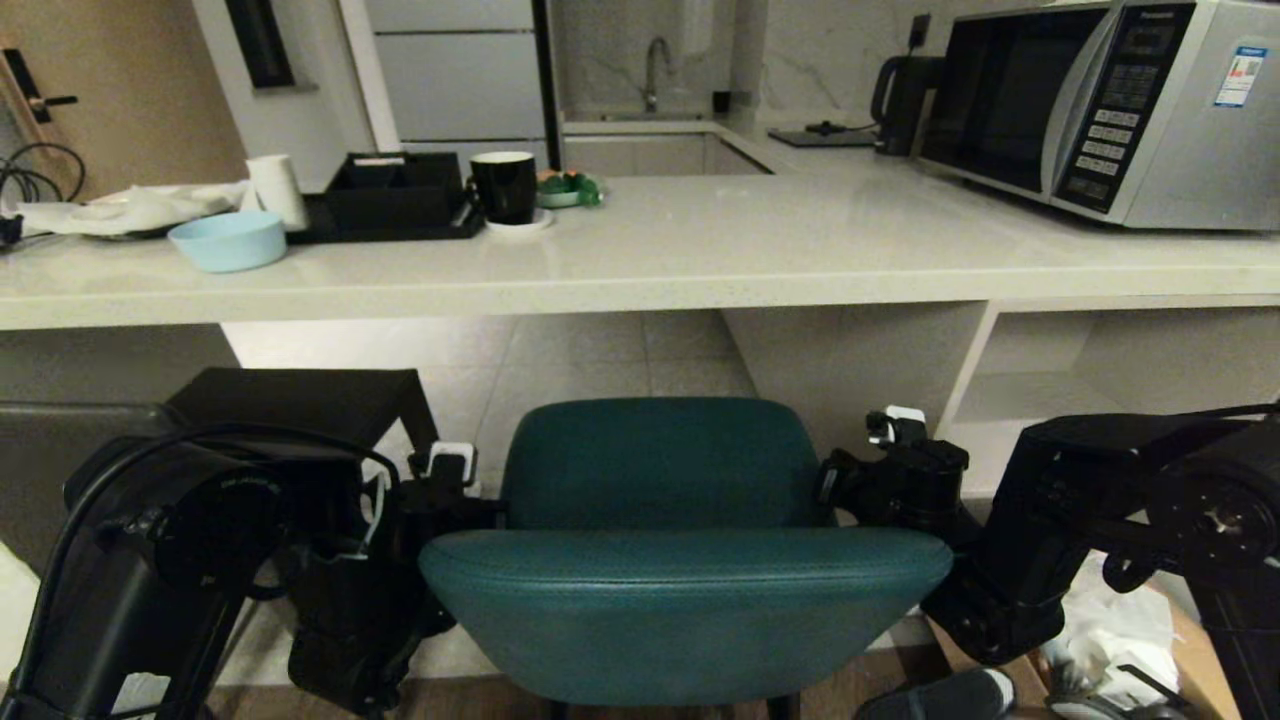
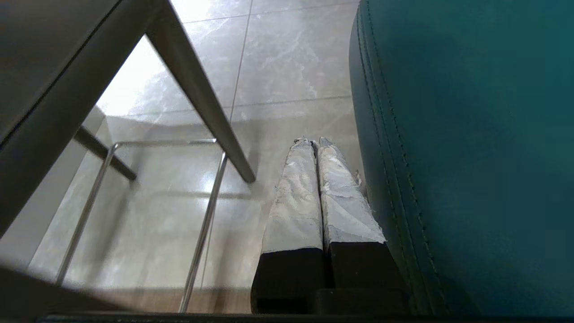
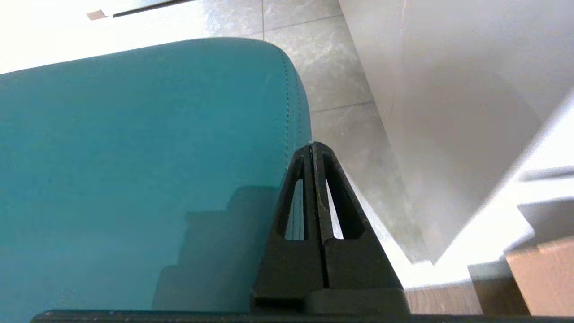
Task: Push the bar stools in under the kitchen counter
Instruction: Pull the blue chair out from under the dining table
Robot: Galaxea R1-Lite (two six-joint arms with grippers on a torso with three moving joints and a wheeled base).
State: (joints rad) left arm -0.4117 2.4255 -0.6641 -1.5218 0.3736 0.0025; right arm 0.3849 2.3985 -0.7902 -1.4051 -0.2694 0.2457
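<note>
You had both closed, empty grippers, left gripper (image 2: 314, 143) and right gripper (image 3: 312, 146), flanking the teal leather curved-back stool (image 1: 660, 500), seat partly under the off-white stone counter (image 1: 700, 260) straight ahead.

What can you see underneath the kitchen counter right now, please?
Under the kitchen counter: pale floor tiles, open white shelves, and the grey stool. The teal stool hides the floor behind it.

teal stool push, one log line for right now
teal stool: between both arms, partly under counter | left gripper: shut, beside seat | right gripper: shut, beside seat
</note>
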